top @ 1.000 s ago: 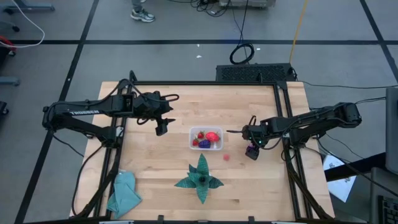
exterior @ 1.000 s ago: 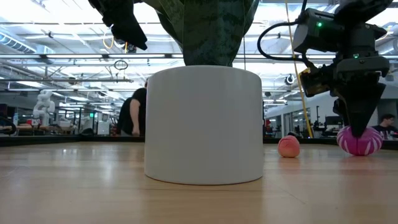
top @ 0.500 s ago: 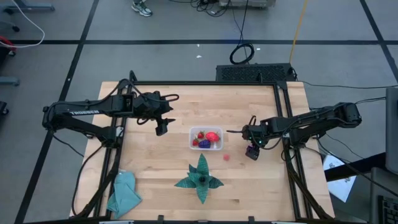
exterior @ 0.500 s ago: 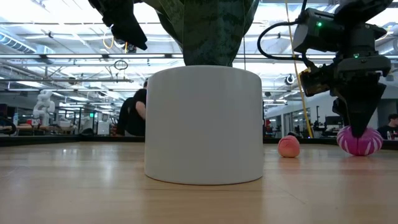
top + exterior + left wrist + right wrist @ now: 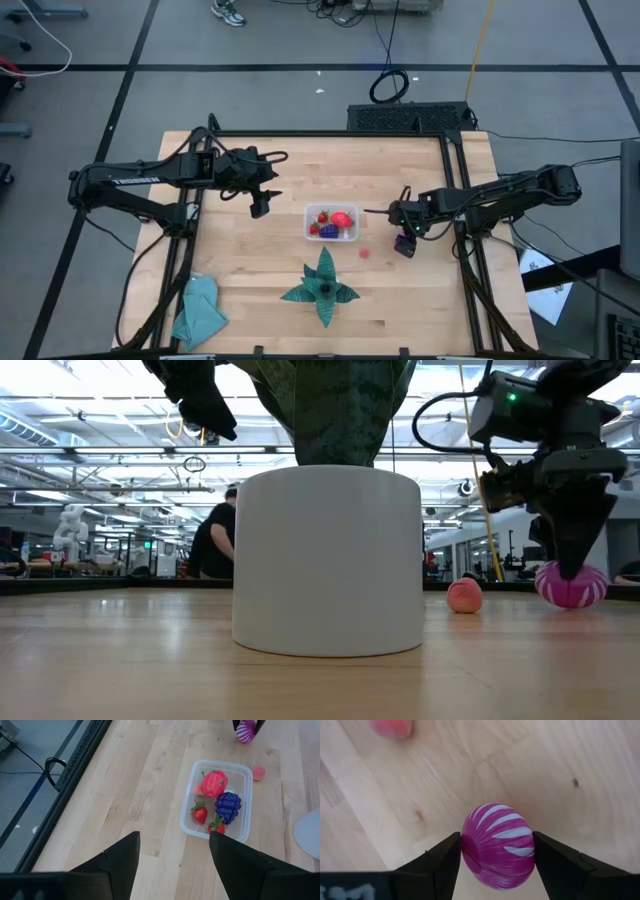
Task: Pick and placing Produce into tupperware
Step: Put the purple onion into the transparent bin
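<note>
Right gripper [image 5: 495, 855] clamps the striped magenta ball [image 5: 498, 846] between its fingers.

Tabletop [image 5: 250, 260]: pale wood, butcher-block strips, grain and small knots visible, satin-smooth finish.

Tupperware [image 5: 246, 770]: clear thin plastic, slight sheen along the rim.

Fruits inside: purple grape cluster [image 5: 228, 805] bumpy, plastic-looking; strawberry [image 5: 200, 813] red, smooth.

Magenta ball [image 5: 498, 846]: smooth, faintly glossy, white ribbed stripes.

Right tool [image 5: 495, 857]: fingers matt black, hard plastic look. Left tool [image 5: 172, 857]: same matt black.

Pink fruit [image 5: 464, 596]: matt, soft-looking skin.

White pot [image 5: 328, 560]: smooth, matt.

Teal cloth [image 5: 200, 308]: crumpled fabric.
</note>
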You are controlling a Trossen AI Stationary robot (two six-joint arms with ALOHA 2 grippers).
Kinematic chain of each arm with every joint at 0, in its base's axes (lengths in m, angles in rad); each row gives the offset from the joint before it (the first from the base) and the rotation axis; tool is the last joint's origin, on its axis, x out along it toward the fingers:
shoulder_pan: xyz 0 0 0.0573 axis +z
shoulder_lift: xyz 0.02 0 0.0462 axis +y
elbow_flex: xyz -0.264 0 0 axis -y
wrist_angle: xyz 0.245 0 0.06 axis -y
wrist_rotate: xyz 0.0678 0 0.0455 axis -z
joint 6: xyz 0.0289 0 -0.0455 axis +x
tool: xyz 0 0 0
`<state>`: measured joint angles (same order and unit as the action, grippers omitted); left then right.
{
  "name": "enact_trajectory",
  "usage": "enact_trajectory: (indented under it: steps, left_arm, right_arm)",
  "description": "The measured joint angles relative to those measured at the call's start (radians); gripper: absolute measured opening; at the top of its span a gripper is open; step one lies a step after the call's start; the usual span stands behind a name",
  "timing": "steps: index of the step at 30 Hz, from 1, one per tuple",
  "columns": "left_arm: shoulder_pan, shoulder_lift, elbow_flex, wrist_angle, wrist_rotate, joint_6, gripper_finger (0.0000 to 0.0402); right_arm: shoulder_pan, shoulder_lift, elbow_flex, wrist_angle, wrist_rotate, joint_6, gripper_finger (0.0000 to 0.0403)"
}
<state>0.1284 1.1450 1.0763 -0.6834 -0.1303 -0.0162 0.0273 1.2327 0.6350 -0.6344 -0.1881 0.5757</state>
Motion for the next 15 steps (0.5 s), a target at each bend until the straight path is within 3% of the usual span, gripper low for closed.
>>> enact_trajectory:
  steps: [15]
  left_arm:
    - [0.0, 0.0, 0.0, 0.0, 0.0, 0.0, 0.0244]
  right_arm:
    - [-0.035, 0.0, 0.047, 0.047, 0.0, -0.095, 0.0224]
